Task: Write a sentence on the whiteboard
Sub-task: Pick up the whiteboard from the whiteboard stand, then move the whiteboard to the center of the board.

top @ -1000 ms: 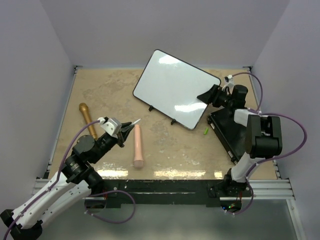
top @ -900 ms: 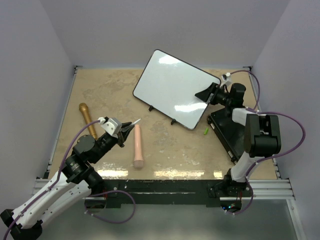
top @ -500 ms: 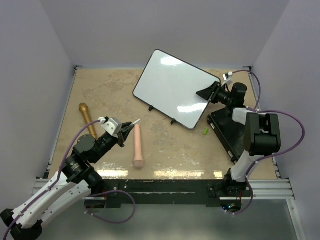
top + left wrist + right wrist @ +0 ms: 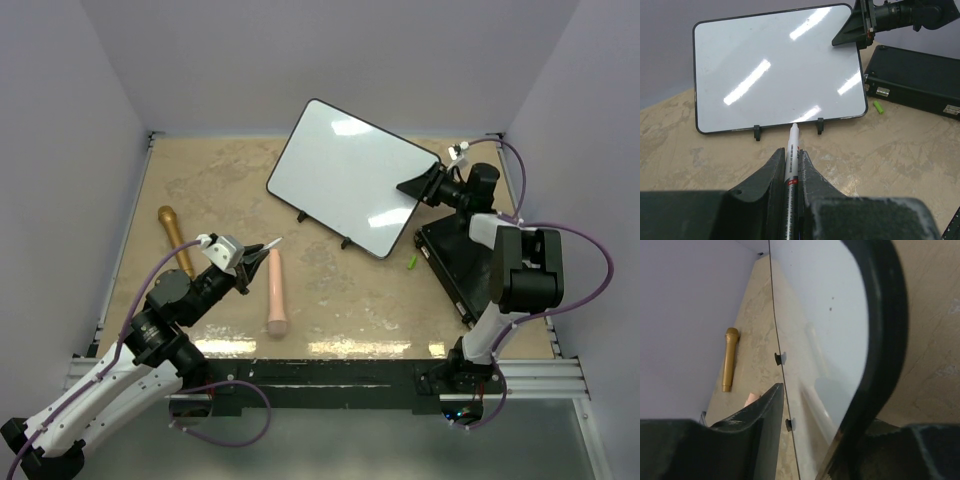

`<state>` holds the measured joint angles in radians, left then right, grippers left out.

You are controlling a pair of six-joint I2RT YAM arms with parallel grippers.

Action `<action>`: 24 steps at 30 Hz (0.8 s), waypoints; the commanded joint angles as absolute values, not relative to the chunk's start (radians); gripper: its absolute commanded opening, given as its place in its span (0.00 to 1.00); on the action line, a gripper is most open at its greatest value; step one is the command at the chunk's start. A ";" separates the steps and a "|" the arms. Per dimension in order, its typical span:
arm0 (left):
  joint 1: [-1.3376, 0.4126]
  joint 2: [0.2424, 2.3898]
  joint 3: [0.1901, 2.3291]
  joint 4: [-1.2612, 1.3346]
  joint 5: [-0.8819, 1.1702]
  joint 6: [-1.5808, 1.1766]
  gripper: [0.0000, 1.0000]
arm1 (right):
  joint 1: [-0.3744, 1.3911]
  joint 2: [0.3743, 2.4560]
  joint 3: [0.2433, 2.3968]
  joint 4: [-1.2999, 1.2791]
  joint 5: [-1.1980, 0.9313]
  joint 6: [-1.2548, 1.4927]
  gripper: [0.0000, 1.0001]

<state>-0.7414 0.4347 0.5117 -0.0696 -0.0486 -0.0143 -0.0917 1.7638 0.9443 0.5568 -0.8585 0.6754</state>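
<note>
A: Start close in. What is the left gripper doing?
B: The left gripper (image 4: 791, 156) is clenched on a white marker (image 4: 792, 136), whose tip pokes out past the fingers and points toward the board.

A: What lies near it?
B: A pink stick (image 4: 275, 292) lies just to its right on the tan table (image 4: 200, 185). A gold microphone (image 4: 174, 238) lies to its left, apart from both.

A: And farther out, on the right?
B: A small green cap (image 4: 411, 262) sits between the board's near corner and a flat black case (image 4: 452, 262). The case lies along the right side, partly under the right arm.

A: Where is the whiteboard?
B: The whiteboard (image 4: 345, 175) is in the far half of the table, right of centre and turned at an angle. It is propped up on its small black feet, and its glossy face shows streaks of glare.

A: And the right gripper?
B: The right gripper (image 4: 412, 187) is at the board's right edge, near the upper corner. One finger is over the white face and the other is past the rim. They are closing but do not yet pinch the board
</note>
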 commanded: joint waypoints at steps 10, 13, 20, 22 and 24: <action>-0.738 0.430 0.511 -0.034 -0.037 -0.006 0.00 | -0.092 1.730 1.028 0.640 -0.982 0.697 0.00; -0.738 0.425 0.512 -0.029 -0.040 -0.006 0.00 | -0.092 1.683 1.075 0.603 -0.996 0.649 0.00; -0.736 0.407 0.511 0.032 -0.038 -0.017 0.00 | -0.081 1.591 1.215 0.448 -1.019 0.563 0.00; -0.736 0.408 0.518 0.054 -0.038 -0.035 0.00 | -0.068 1.556 1.251 0.369 -1.022 0.500 0.00; -0.738 0.413 0.528 0.075 -0.037 -0.052 0.00 | -0.054 1.534 1.267 0.319 -1.028 0.444 0.00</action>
